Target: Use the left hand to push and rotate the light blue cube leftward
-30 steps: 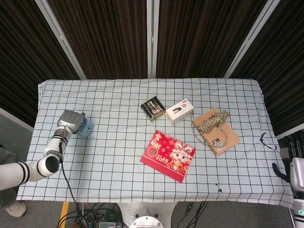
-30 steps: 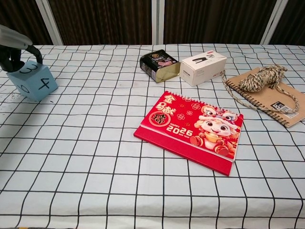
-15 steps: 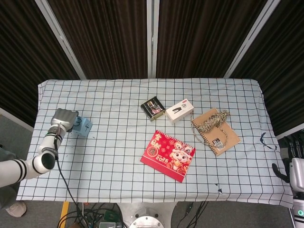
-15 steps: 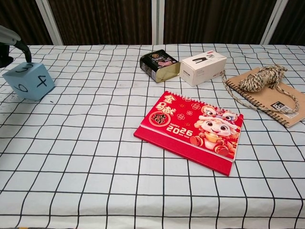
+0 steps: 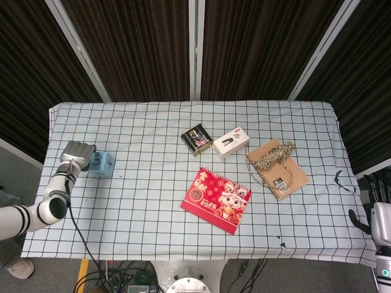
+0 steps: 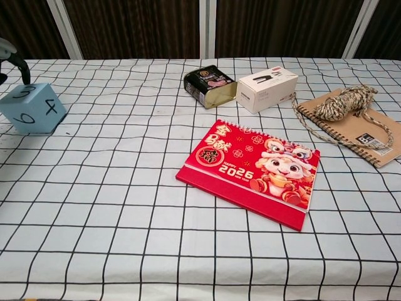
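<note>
One light blue cube with black numerals (image 5: pixel 101 164) sits near the left edge of the black-gridded white tablecloth (image 5: pixel 146 201), only a narrow strip of cloth left between it and the drop-off. The robot's left hand (image 5: pixel 76 152) rests against the cube's left side in the head view; in the chest view only a dark fingertip (image 6: pixel 22 68) shows at the frame's left edge, so how far the fingers are spread cannot be told. Wide bare cloth lies to the cube's right and on its near side. Mid-table, well apart from it, are a dark tin (image 5: pixel 196 139), a white cardboard box (image 5: pixel 231 142), a red 2026 desk calendar (image 5: pixel 216 200) and a brown spiral notebook (image 5: pixel 280 171) topped by a coil of twine (image 5: pixel 270 155). The right hand (image 5: pixel 380 201) hangs off the table's right edge, its fingers too small to read. Compared with a second earlier, the cube has slid left and turned, and the left hand has drawn back leftward with it.
</note>
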Available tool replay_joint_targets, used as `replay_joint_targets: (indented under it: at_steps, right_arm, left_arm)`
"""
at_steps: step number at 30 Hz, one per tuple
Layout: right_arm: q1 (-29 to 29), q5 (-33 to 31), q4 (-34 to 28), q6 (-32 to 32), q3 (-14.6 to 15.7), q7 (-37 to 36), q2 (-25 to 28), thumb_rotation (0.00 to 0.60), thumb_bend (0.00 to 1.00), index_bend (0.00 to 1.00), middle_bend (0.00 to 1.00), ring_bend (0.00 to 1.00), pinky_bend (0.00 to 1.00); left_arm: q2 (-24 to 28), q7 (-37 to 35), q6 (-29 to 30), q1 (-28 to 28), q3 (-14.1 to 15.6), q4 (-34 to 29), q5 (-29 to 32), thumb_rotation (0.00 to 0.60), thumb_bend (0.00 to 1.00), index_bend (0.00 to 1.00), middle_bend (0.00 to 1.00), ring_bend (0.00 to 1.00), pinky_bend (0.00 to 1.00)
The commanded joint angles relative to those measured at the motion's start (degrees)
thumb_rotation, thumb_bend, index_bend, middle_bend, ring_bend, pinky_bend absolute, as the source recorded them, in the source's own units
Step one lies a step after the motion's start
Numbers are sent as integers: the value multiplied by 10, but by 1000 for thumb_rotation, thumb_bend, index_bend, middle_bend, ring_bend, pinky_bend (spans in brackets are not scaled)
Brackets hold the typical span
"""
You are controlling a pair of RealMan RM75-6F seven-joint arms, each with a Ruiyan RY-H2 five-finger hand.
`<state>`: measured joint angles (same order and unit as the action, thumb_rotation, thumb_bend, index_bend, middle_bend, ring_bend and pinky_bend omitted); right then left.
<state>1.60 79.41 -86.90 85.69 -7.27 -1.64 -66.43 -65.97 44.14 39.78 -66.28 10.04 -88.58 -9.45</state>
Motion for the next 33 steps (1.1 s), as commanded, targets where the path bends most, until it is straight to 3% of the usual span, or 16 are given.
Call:
replay_joint_targets:
  at_steps: [1,11,16,19,22,24,26,28,29,31,33]
  right_arm:
    - [0,0,-1,0,0,1,0,600,229,0,0,0,0]
    - [1,0,-3,-1,0,2,0,600,233,0,0,0,0]
    - [0,1,-4,3,-1,0,3,600,234,0,0,0,0]
    - [-2,0,-3,5,-2,-8,6,600,234,0,0,0,0]
    - [-4,-3,2,6,-5,-18,8,600,234,0,0,0,0]
    - [-5,-4,6,8,-6,-22,9,600,234,0,0,0,0]
    - [-6,-2,11,9,-5,-25,8,600,234,0,0,0,0]
    - [-8,3,16,11,-1,-24,8,600,230,0,0,0,0]
    - [-9,8,23,14,3,-23,6,600,221,0,0,0,0]
    - [-14,13,33,20,8,-23,0,600,202,0,0,0,0]
    - [-19,17,40,27,12,-28,-4,600,188,0,0,0,0]
  left_arm:
    - [2,-4,0,-1,3,-3,-2,600,698,233,844,907,822]
    - [6,-24,6,-2,9,-3,-13,600,702,225,844,907,822]
    - [29,-58,54,20,-6,-35,-69,600,688,201,831,898,817]
    - [62,-116,155,74,-23,-99,-170,600,630,208,815,884,798]
    - [58,-244,364,199,-28,-136,-376,600,545,232,759,838,761]
    - [32,-305,480,272,-13,-109,-485,600,457,224,643,715,715]
    - [-6,-356,573,343,3,-58,-562,600,310,193,309,325,572]
    - [-29,-388,616,391,16,-19,-599,600,191,158,69,65,360]
    - [-41,-403,635,417,22,3,-615,600,108,138,6,3,223]
    - [-58,-420,655,456,29,37,-633,600,26,126,0,0,123]
    - [-68,-432,662,481,32,56,-643,600,0,122,0,0,90]
